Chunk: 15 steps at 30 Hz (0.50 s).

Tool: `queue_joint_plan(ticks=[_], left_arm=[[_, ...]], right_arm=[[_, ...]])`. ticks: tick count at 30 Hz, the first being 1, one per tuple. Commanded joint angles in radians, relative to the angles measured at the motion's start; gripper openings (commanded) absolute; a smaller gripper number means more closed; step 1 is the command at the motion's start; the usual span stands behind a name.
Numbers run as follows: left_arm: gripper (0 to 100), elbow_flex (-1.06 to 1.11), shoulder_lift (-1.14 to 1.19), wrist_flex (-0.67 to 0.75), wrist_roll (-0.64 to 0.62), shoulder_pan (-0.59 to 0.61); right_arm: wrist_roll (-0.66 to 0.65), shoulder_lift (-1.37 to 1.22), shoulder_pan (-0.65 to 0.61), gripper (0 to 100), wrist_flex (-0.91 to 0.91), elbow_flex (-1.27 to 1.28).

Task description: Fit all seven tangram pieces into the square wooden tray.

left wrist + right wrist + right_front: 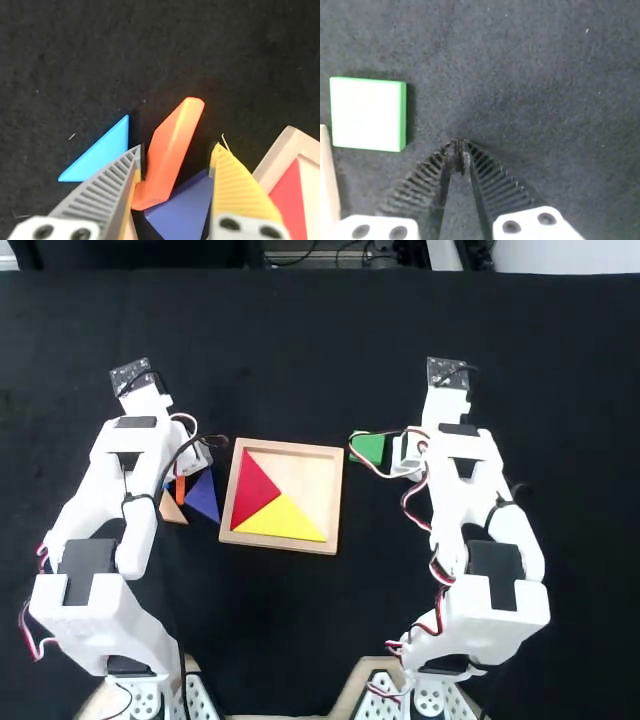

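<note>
1. Wooden tray (290, 446) sits mid-frame on the black surface (300, 340), holding a red triangle (255, 485) and a yellow triangle (283, 520).
2. Left end effector (176, 147) gapes around a tilted orange piece (170, 155), left of the tray.
3. Right end effector (458, 145) is closed and empty, beside the green square (367, 114).

From my station I see a black-draped table (320, 340) that runs almost edge to edge in the overhead view, and up close its felt-like nap is flecked with lint (72, 136). Beyond its far edge I make out a narrow strip of room: a tangle of dark cables (340, 252) and, toward one corner, a pale wall or panel (570, 255). The light falls evenly, leaving only soft shadows on the black surface.
</note>
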<state>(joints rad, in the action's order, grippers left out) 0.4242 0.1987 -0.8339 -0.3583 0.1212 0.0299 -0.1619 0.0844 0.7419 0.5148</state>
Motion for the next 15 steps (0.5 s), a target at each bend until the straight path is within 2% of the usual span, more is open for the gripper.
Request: queue_joint_plan(ticks=[1,11,15], left_arm=[[22,-0.062,-0.002,0.005,-0.005,-0.004],[22,-0.053,-0.011,0.005,-0.009,-0.001],[12,-0.054,-0.011,0.005,-0.003,-0.001]], right_arm=[[-0.002,0.044,-0.018,1.1,-0.012,-0.001],[-0.002,0.044,-0.018,1.1,-0.012,-0.001],[-0.002,0.044,-0.018,1.1,-0.012,-0.001]])
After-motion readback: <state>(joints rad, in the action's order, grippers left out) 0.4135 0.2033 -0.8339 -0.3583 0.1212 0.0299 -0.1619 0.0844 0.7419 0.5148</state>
